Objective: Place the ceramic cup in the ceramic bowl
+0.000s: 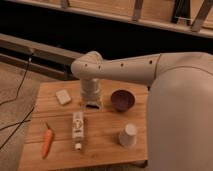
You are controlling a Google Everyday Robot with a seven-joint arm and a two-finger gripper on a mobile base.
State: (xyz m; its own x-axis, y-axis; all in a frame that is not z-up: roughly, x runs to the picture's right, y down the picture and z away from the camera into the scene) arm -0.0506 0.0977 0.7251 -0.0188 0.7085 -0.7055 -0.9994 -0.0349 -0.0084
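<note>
Well apart: cup (pixel 128 135) front-rt, jaws just L of bowl (pixel 122 99).

A: What sort of place is this, quick?

B: Indoor robot test space, lab-type.

A: Evidence?

B: Big white robot arm (pixel 130 70) reaching over a small wooden table (pixel 105 146), w/ its gripper (pixel 92 104) pointing down well above the top, near the back edge. Loose black cables (pixel 20 85) trail across the floor (pixel 11 107) at left. Long rails (pixel 35 47) run along a dark wall behind.

A: And the table stuff?

B: Mixed props, spaced apart: carrot (pixel 47 142), white bottle (pixel 77 127) lying flat, pale block (pixel 63 96), ceramic bowl (pixel 122 100), ceramic cup (pixel 128 135). Odd assortment, laid out like test objs.
</note>
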